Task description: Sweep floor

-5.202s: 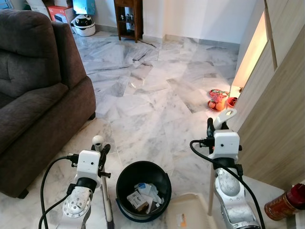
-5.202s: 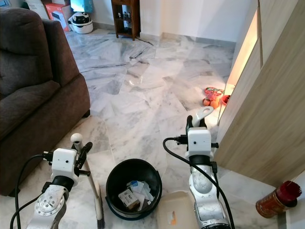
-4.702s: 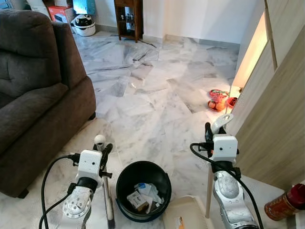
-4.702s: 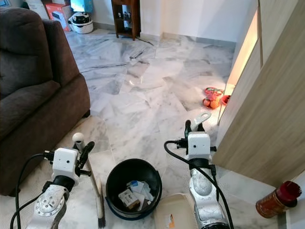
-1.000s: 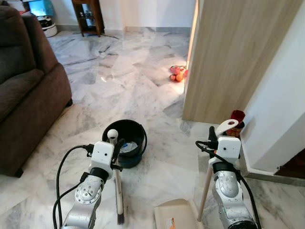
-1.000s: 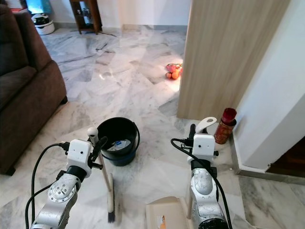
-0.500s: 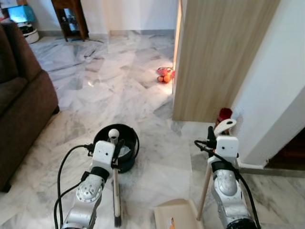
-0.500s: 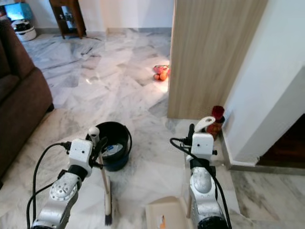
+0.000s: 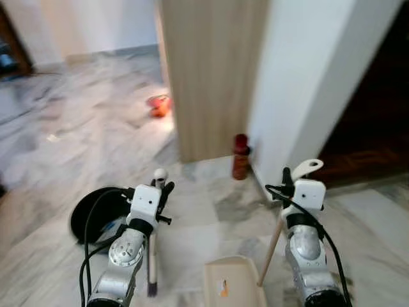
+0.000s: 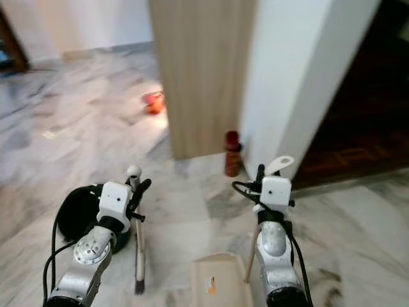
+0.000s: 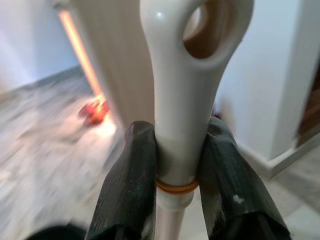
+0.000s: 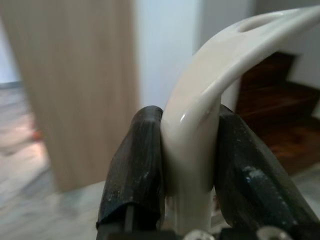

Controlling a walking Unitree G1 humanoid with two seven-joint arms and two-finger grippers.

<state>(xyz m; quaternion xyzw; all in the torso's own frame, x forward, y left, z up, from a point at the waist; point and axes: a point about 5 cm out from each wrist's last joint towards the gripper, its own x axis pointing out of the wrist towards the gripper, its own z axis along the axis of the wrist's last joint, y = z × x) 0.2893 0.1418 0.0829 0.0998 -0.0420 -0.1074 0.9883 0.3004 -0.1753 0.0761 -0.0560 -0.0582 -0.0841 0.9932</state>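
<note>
Red bottle (image 9: 240, 157) beside wooden panel (image 9: 211, 70).

Broom and dustpan — both held by their handles on the marble floor (image 9: 211, 211)

Cream broom (image 9: 153, 243) is pointing bristles down; cream dustpan (image 9: 233, 284) is lying flat, its handle (image 9: 271, 246) slanting up.

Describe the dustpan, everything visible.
The dustpan is cream plastic: a flat tray with a small orange label, lying on the marble floor low between the arms. Its long pale handle rises slanting to a curved top with a hanging hole, clamped in the right gripper. The tray's near edge is cut off.
</note>
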